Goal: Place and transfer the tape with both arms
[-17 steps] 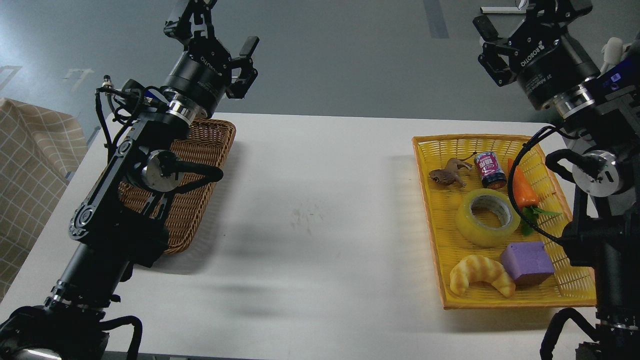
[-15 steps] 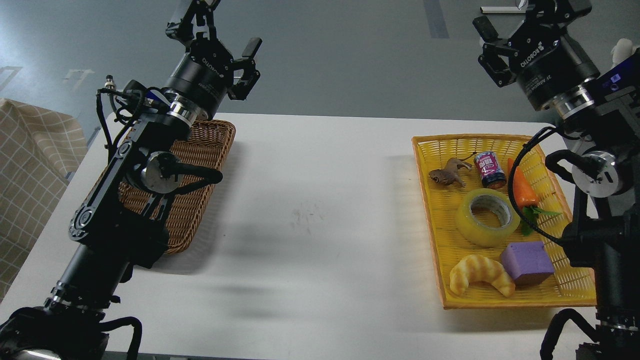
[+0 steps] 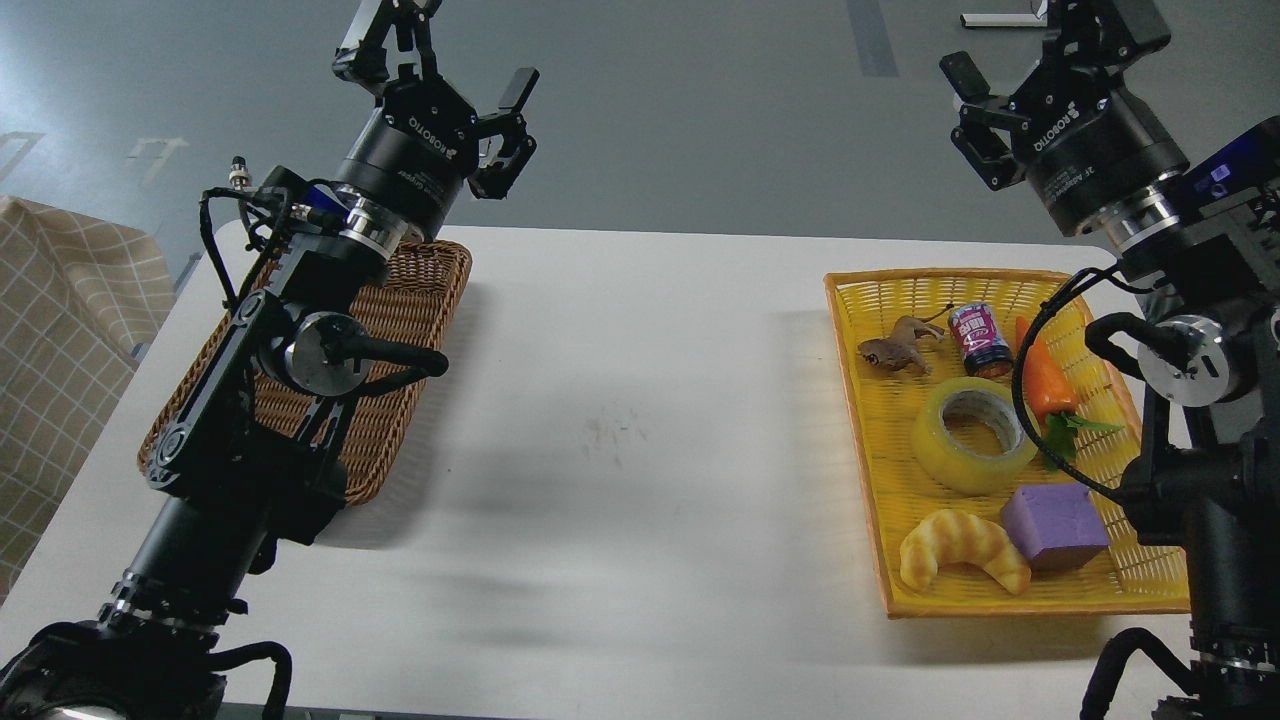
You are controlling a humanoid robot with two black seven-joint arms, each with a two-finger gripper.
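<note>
Tape (image 3: 976,435) in yellow basket (image 3: 1000,285), carrot (image 3: 1042,378) and can (image 3: 979,339) crowding, both hands seemingly released.

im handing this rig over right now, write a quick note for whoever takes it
Left gripper: open, empty, raised beyond the wicker basket at the table's left.
Right gripper: open, empty, raised beyond the yellow basket on the right.
Tape: lying flat in the yellow basket, between the carrot, purple block and croissant. Nothing touches it.
Done: nothing yet; the tape is not picked up.
Left: right arm likely grasps the tape, passes it to the left arm, which probably places it in the wicker basket.
</note>
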